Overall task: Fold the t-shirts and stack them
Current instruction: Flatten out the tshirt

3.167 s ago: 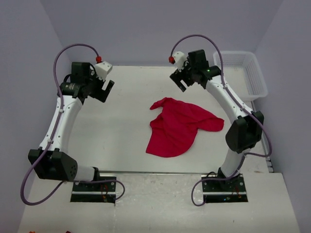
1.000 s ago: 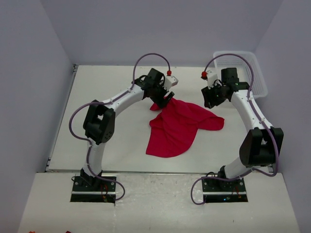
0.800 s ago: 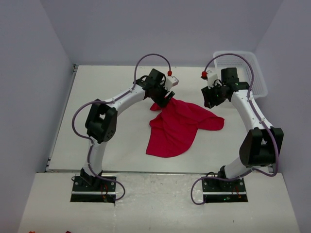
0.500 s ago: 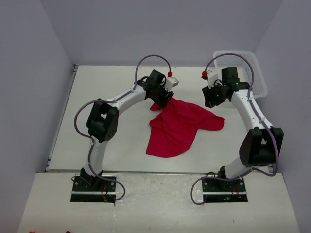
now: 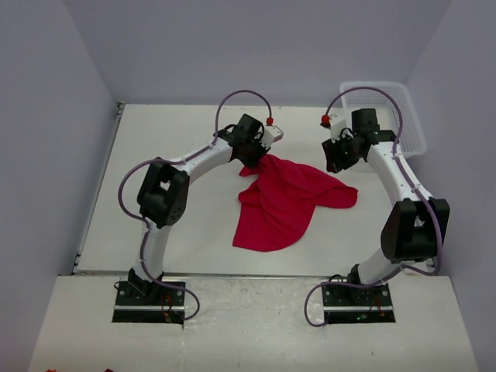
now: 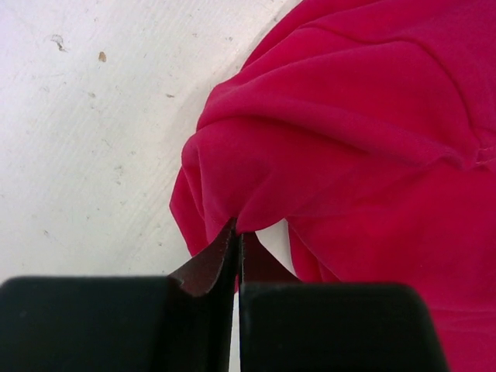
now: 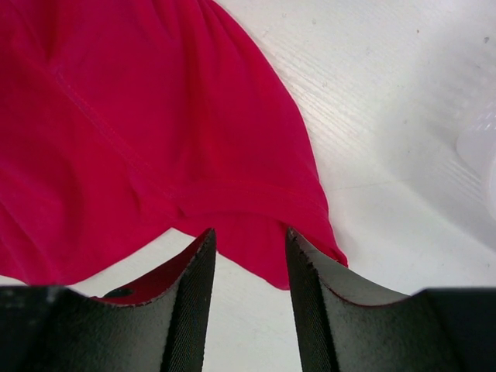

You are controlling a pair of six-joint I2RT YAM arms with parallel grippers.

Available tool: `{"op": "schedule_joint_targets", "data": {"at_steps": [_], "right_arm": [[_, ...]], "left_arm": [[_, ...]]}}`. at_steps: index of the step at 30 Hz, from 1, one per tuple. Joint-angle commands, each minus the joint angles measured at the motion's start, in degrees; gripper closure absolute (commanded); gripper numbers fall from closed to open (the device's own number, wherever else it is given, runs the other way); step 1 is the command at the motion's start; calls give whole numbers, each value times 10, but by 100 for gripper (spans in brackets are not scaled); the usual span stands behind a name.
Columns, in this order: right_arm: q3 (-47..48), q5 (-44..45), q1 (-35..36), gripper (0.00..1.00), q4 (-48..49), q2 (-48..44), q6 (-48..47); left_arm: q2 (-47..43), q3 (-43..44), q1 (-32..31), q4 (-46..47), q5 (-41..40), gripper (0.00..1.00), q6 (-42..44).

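The left arm (image 5: 198, 159) bends at the elbow and reaches inward. The left hand (image 6: 236, 232) is pinched tight on a fold of the t-shirt (image 6: 349, 139). The right arm (image 5: 395, 174) stretches forward, and the right hand (image 7: 249, 236) points down with its fingers apart.

One red t-shirt (image 5: 285, 200), one mesh basket (image 5: 409, 130)

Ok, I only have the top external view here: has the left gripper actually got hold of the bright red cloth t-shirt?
Observer: Yes. In the left wrist view the left gripper is shut, with a fold of the bright red cloth t-shirt pinched at its tips.
Operator: And the right one?
Observer: The right gripper is open. The shirt's edge lies below its fingers, not clamped.
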Motion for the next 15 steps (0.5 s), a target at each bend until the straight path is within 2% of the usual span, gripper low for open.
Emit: {"op": "schedule_joint_targets", "data": {"at_steps": [1, 2, 3, 6, 7, 10, 13, 15], "right_arm": [[4, -17, -3, 57, 14, -3, -2], [0, -24, -3, 55, 14, -6, -7], [-5, -25, -2, 44, 14, -9, -9], [-23, -31, -3, 32, 20, -12, -17], [-34, -35, -3, 30, 24, -12, -20], [-49, -45, -3, 31, 26, -6, -28], [-56, -59, -3, 40, 28, 10, -35], [-56, -73, 0, 42, 25, 19, -41]], "left_arm": [[-46, -13, 8, 23, -19, 100, 0], [-57, -17, 12, 26, -21, 100, 1], [-61, -19, 14, 26, -25, 100, 3], [-77, -20, 27, 20, -40, 100, 6], [-80, -18, 31, 17, -49, 100, 7], [-92, -14, 45, 8, -58, 100, 10], [-94, -5, 56, -6, -63, 100, 11], [-93, -1, 60, -14, -63, 100, 12]]}}
